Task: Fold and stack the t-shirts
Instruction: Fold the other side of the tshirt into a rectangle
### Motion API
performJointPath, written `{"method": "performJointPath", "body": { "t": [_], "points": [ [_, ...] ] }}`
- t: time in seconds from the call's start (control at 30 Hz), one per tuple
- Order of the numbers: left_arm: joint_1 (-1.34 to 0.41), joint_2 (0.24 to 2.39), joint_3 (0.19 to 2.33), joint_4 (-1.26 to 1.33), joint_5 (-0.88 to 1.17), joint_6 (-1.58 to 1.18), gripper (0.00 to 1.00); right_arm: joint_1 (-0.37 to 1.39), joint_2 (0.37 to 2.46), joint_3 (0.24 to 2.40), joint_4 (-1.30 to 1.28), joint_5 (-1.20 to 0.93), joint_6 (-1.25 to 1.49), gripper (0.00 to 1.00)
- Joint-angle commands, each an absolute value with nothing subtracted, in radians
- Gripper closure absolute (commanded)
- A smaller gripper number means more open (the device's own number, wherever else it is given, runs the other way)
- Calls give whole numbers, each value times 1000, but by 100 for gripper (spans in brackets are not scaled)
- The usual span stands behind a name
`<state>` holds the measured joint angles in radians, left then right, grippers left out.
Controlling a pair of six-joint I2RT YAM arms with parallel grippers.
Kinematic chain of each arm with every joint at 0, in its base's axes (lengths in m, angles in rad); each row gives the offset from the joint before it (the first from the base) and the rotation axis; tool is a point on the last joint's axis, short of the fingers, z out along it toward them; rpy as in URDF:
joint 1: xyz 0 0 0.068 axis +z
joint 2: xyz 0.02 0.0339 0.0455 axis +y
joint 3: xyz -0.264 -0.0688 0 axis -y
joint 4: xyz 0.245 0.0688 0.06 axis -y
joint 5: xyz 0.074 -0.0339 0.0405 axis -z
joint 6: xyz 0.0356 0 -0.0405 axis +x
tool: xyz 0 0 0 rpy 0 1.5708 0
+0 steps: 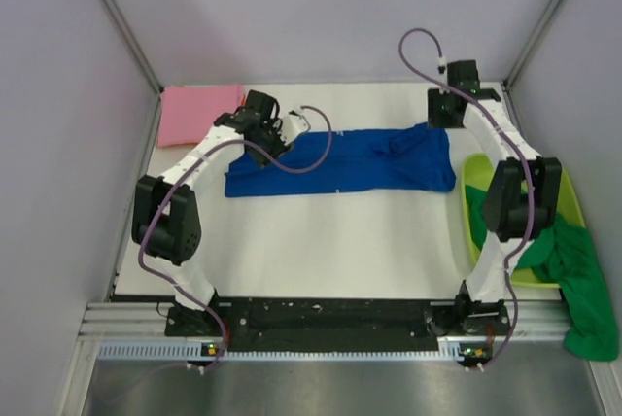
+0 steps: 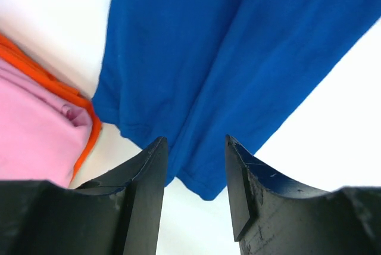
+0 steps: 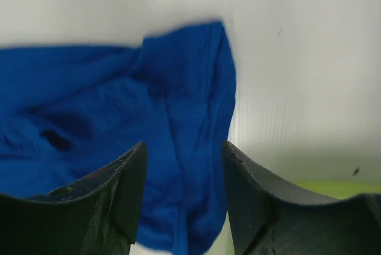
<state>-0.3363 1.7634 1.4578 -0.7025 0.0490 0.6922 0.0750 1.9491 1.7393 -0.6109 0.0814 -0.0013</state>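
A royal blue cloth t-shirt is lying spread out as a long band across the far half of the white table, running from left of centre towards the right edge. The left gripper is hovering over the shirt's left end. Its two black fingers are standing apart and gripping nothing, and a corner of the blue cloth is showing flat on the surface between them. The right gripper is hanging over the shirt's right end, which is lying rumpled there. Its fingers are likewise parted and released, with the cloth lying below them.

A folded pink cloth t-shirt with an orange edge is sitting in the far left corner of the table, its corner touching the blue shirt's left end. A green cloth t-shirt is spilling out of a lime-green plastic tub at the right edge and drooping over the table's near right corner.
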Motion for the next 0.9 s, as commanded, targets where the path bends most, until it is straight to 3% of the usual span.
{"method": "performJointPath", "body": {
  "t": [0.0,0.13,0.23,0.3,0.4,0.57,0.7,0.77,0.8,0.83,0.87],
  "points": [
    [-330,1724,1405,-712,69,715,52,121,1715,1475,-687,63,110,48],
    [-321,1664,1229,-632,9,857,50,124,1550,1246,-663,25,213,47],
    [-282,1667,1123,-533,-81,922,45,124,1482,1135,-614,113,299,46],
    [-252,1689,1106,-503,-87,940,44,124,1454,1059,-562,149,345,39],
    [-230,1732,1091,-442,-113,950,44,117,1450,977,-471,214,389,32],
    [-227,1756,1065,-341,-121,939,49,83,1548,971,-368,196,429,31],
    [-222,1746,1034,-276,-98,925,64,69,1626,1009,-339,192,436,32],
    [-218,1752,1026,-261,-103,925,80,58,1655,1023,-341,173,428,37],
    [-215,1755,1028,-261,-107,923,89,49,1666,1026,-341,164,425,43],
    [-212,1756,1029,-259,-115,919,100,40,1677,1025,-341,149,419,57],
    [-206,1755,1031,-267,-126,916,100,32,1678,1020,-344,132,416,68]
  ]
}}
